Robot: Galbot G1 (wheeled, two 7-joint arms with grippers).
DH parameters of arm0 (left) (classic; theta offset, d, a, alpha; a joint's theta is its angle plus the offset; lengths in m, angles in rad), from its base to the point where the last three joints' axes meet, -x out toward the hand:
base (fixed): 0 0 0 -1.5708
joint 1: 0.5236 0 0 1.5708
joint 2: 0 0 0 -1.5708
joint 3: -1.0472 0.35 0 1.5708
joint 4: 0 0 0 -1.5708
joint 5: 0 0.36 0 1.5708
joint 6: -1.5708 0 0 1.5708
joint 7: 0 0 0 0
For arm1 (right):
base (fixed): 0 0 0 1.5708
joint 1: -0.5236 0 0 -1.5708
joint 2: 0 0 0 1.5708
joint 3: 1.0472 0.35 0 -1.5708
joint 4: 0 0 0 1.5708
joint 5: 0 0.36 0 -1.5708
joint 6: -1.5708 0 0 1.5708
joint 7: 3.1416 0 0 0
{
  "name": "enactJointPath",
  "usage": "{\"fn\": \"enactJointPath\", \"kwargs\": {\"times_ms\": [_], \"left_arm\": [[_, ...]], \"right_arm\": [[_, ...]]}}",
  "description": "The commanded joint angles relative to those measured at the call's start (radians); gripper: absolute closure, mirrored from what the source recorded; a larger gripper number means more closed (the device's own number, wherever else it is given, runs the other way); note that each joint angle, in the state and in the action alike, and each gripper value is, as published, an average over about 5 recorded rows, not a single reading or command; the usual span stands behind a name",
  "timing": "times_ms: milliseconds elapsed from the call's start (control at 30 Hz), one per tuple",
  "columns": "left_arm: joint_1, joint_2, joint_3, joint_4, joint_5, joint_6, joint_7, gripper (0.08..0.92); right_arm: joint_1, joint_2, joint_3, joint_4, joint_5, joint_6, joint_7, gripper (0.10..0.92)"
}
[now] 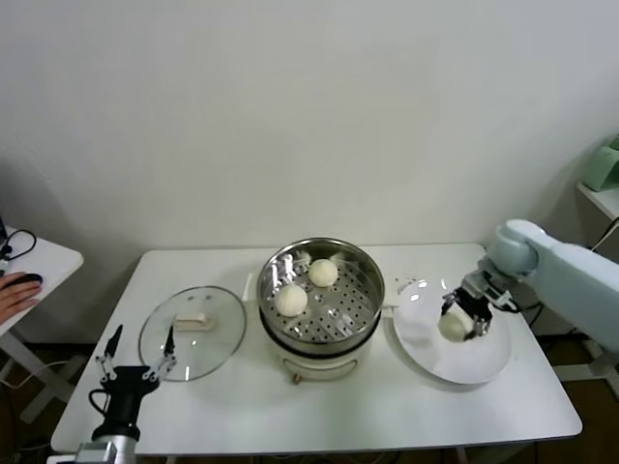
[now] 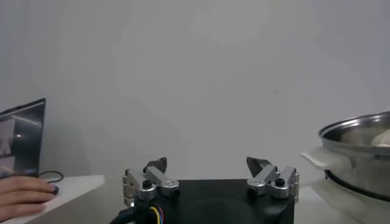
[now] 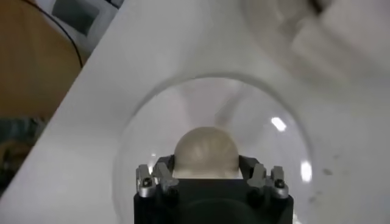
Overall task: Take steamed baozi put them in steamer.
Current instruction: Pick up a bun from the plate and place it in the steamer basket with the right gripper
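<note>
Tabletop (image 1: 242, 406) carries everything: steamer (image 1: 321, 340) in the middle, glass lid (image 1: 218, 343) flat to its left, white plate (image 1: 479, 367) to its right. Steamer already holds two baozi on the perforated tray, one toward the back (image 1: 323, 273), one front-left (image 1: 290, 300); right half of the tray is bare. Right end effector (image 1: 458, 321) is over the plate with its fingers closed round a third baozi (image 1: 452, 327); the wrist view shows the bun (image 3: 206, 152) snug between the two fingers, plate underneath, and I can't tell whether it is clear of the plate surface yet. No fourth bun visible on the plate. Left end effector (image 1: 134, 360) sits parked near the front-left tabletop edge, fingers spread wide, holding nothing. Step in hand looks like lift-and-carry to the steamer. To do it well: clear the steamer's rim, which stands higher than the plate. Keep squeeze light, dough likely dents. Target the bare right side of the tray so it doesn't land on the other two. Lower close to the tray before letting go so it doesn't roll.
</note>
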Motion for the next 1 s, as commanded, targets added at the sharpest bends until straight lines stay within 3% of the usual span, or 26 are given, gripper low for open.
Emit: {"fn": "enactJointPath", "kwargs": {"times_ms": [33, 233, 500, 1000], "left_arm": [[0.002, 0.002, 0.002, -0.004, 0.009, 0.006, 0.0, 0.177], [0.013, 0.006, 0.006, -0.009, 0.016, 0.012, 0.0, 0.177], [0.014, 0.016, 0.006, -0.021, 0.014, 0.026, -0.002, 0.177], [0.018, 0.032, 0.024, -0.011, 0.027, 0.048, -0.003, 0.177]], "right_arm": [[0.428, 0.046, -0.113, 0.209, -0.06, 0.228, -0.031, 0.335], [0.549, 0.154, -0.139, 0.327, -0.102, 0.308, -0.026, 0.338], [0.424, 0.288, -0.128, 0.473, -0.188, 0.305, -0.01, 0.343], [0.175, 0.439, -0.188, 0.4, -0.245, 0.308, -0.006, 0.347]]}}
